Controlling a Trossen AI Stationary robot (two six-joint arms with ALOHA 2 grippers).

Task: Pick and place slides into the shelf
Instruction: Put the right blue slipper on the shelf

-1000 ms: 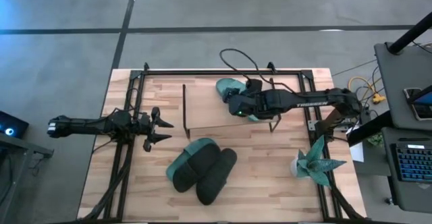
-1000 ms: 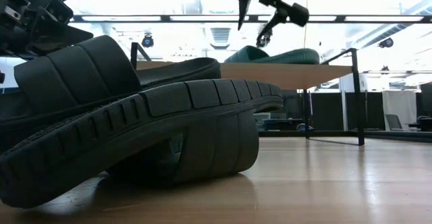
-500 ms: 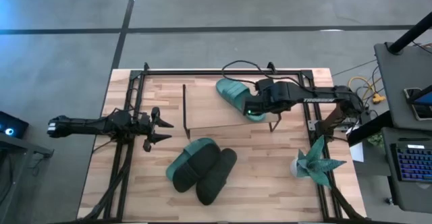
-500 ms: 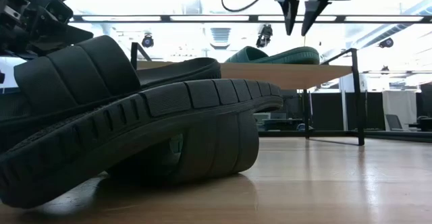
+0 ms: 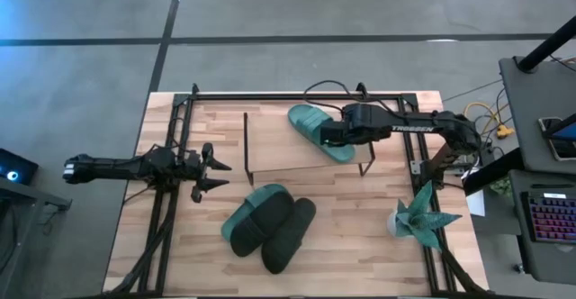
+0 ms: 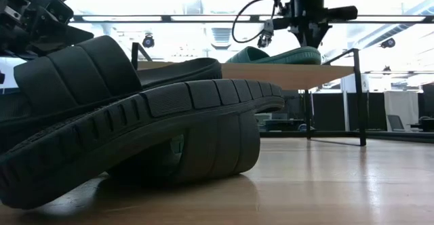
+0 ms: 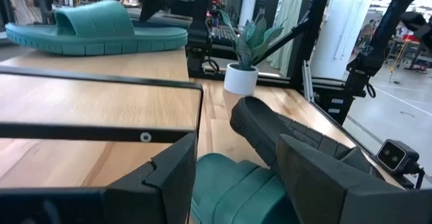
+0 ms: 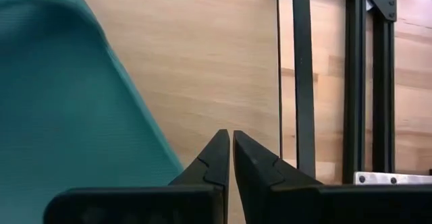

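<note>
Overhead, a pale plank table (image 5: 360, 236) is sitting on grey concrete, with a desk and keyboard (image 5: 549, 216) to one side. Ribbed rubber slides are lying about: one teal slide (image 5: 315, 130) is resting flat on the shelf (image 5: 279, 146), on its light wooden board, while two black slides (image 5: 290, 234) and another teal one (image 5: 252, 204) are piling up on the table in front. Right gripper (image 5: 326, 135) is hovering just over the shelved slide, fingers pressed together and holding nothing. Left gripper (image 5: 219, 173) is waiting half open near the table's left side.
</note>
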